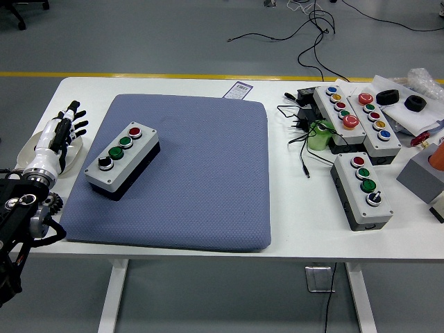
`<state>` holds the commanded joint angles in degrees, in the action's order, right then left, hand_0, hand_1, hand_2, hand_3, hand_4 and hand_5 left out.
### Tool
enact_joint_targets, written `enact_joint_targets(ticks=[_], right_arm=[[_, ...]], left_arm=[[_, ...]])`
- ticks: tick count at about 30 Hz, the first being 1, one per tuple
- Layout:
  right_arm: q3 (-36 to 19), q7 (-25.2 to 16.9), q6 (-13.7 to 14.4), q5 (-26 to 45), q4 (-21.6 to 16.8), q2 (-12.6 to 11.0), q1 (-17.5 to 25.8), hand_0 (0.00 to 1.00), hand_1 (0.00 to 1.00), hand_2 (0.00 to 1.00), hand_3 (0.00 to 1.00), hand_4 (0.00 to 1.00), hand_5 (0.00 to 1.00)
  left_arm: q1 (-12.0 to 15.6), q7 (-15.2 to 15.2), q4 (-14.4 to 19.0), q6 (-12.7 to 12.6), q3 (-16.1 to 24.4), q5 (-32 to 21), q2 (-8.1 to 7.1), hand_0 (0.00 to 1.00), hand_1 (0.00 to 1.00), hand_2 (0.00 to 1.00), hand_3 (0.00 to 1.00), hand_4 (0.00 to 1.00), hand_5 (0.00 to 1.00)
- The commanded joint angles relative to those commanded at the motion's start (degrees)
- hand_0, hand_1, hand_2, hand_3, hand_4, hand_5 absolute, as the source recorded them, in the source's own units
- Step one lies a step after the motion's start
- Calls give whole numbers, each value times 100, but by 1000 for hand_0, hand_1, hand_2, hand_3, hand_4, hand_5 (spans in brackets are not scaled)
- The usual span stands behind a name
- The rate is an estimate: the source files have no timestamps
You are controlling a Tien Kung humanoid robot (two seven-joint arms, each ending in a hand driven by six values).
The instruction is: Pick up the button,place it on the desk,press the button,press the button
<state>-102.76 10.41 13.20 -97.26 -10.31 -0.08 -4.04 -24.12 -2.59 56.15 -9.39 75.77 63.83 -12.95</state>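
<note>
Head view shows the left hand [61,133] at the left edge of the tabletop [291,222], its fingers [78,125] spread and straight, holding nothing, hovering over a pale dish [31,147] just beside the blue mat [208,180]. The right hand is out of view. The task's thing, the button box [122,161], lies on the left part of the mat, near the hand but apart from it. It is a grey-topped case with black sides, set at a slant, carrying a row of four controls: a red cap [134,131] at the far end, two green caps [121,147] in the middle, and a black knob [103,162] at the near end. The main risk is probably in the grasp: the box looks wide and smooth-sided for these fingers, so a hold taken near one end could let it tip or slide off onto the mat. Fingers closing over the top might also press a cap too early. When it is pressed on the soft mat or near the tabletop's edge, the box may skid or rock instead of letting the cap travel. Three similar button boxes [363,189] sit well apart at the right among cables [305,139], so reaching for the wrong one is possible too.
</note>
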Motion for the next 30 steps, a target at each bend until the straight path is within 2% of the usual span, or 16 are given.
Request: enact_joint_targets(ticks=[5,8,23,24,25,30], right_arm=[[109,-7,9,151,0,-13,7,551,662,712,627,325,151],[-12,14,20,39,0,8,-5,548,662,713,626,324,150],[-58,-1,3,0,0,8,-23,549,661,712,626,322,148],[-51,-2,4,11,0,8,-26,549,661,712,626,322,148],[-47,-3,2,17,0,8,-28,547,661,711,625,321,147],[-11,2,6,63,0,8,-29,547,661,711,625,321,147]], left_arm=[[-38,-6,15,7,-49,-10,34,811,853,896,930,647,998],[-60,-4,36,6,-83,-10,37,811,853,896,930,647,998],[-102,-22,59,-31,35,54,17,811,853,895,932,651,998],[-117,-20,70,-53,36,121,15,811,853,895,932,651,998],[-128,-17,79,-73,36,181,15,811,854,896,939,755,948],[-165,118,282,-513,3,970,6,811,854,896,939,755,948]])
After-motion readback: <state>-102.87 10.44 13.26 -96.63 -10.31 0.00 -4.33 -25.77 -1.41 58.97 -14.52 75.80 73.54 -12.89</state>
